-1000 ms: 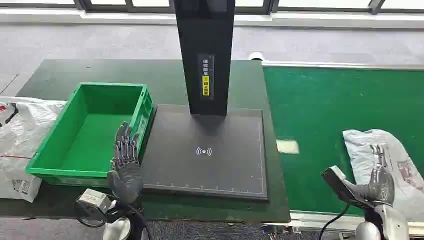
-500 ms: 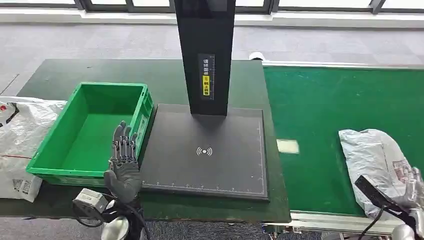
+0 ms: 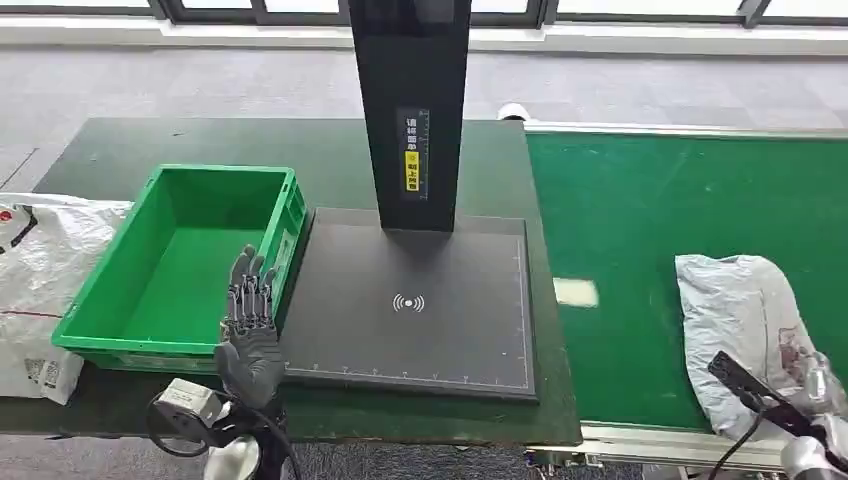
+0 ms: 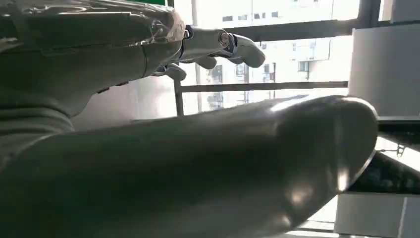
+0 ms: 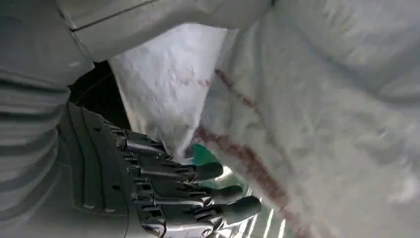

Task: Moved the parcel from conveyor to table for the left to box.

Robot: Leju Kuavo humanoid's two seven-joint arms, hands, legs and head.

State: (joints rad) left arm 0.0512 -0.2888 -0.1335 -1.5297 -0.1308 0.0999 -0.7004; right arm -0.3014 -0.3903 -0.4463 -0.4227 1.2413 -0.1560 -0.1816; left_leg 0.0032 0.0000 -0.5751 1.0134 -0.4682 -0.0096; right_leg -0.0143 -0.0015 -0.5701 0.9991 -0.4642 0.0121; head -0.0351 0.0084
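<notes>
The parcel (image 3: 745, 320), a crumpled grey plastic bag with red print, lies on the green conveyor (image 3: 640, 220) at the right. My right hand (image 3: 818, 385) is at the parcel's near right edge, low in the head view. In the right wrist view its dark fingers (image 5: 198, 193) stretch out along the underside of the parcel (image 5: 307, 99), with the thumb on the other side and the hand not closed. My left hand (image 3: 248, 325) is raised with fingers spread, holding nothing, over the near right rim of the green box (image 3: 222, 170). The same open left hand (image 4: 208, 44) appears against windows.
A dark scanning plate (image 3: 410, 340) with a tall black post (image 3: 410, 110) sits mid-table between box and conveyor. A white printed bag (image 3: 30, 280) lies left of the box. The dark green table (image 3: 100, 150) stretches behind the box.
My right hand slid from the top of the parcel to its near right edge and sank lower in view. The parcel shifted slightly left. The left hand barely moved.
</notes>
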